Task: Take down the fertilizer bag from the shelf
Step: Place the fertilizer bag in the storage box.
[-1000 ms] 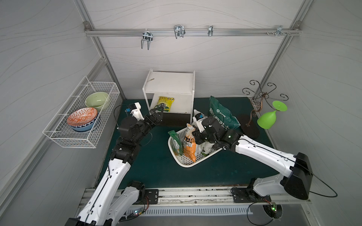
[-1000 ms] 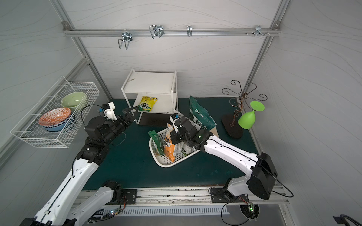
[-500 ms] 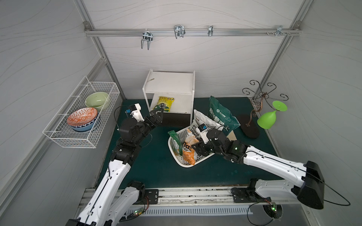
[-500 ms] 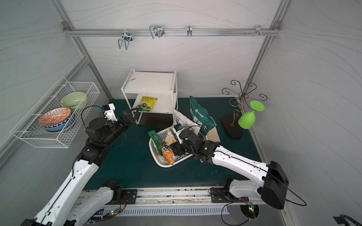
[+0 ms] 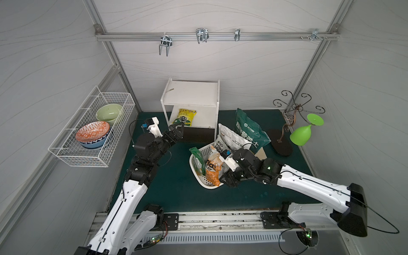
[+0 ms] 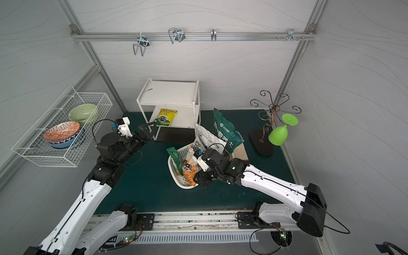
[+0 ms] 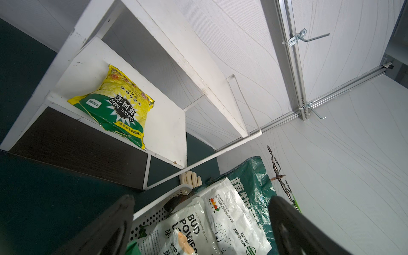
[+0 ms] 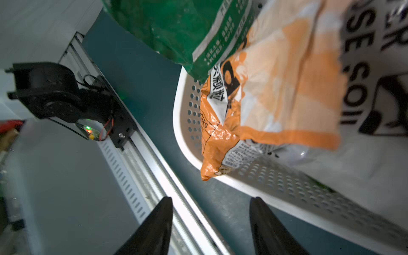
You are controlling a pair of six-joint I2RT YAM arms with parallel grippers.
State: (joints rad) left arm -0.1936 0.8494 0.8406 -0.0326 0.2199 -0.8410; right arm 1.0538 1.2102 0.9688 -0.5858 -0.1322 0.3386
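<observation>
Your right gripper (image 8: 210, 199) had backed off the basket (image 8: 179, 123), ajar, empty; your left gripper (image 7: 201, 198), wide, empty, next needed to reach the fertilizer bag (image 7: 114, 106) on the shelf (image 5: 189, 92).

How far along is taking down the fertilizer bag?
Done: nothing; the yellow fertilizer bag lies on the lower board of the shelf. In hand: the open left tool faces the shelf, not touching the bag; the right tool is empty by the basket. Left: grasp it, bring it down.

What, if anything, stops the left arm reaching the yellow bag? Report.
Probably nothing. The open left gripper sits just before the shelf, with the bag at its open front edge.
</observation>
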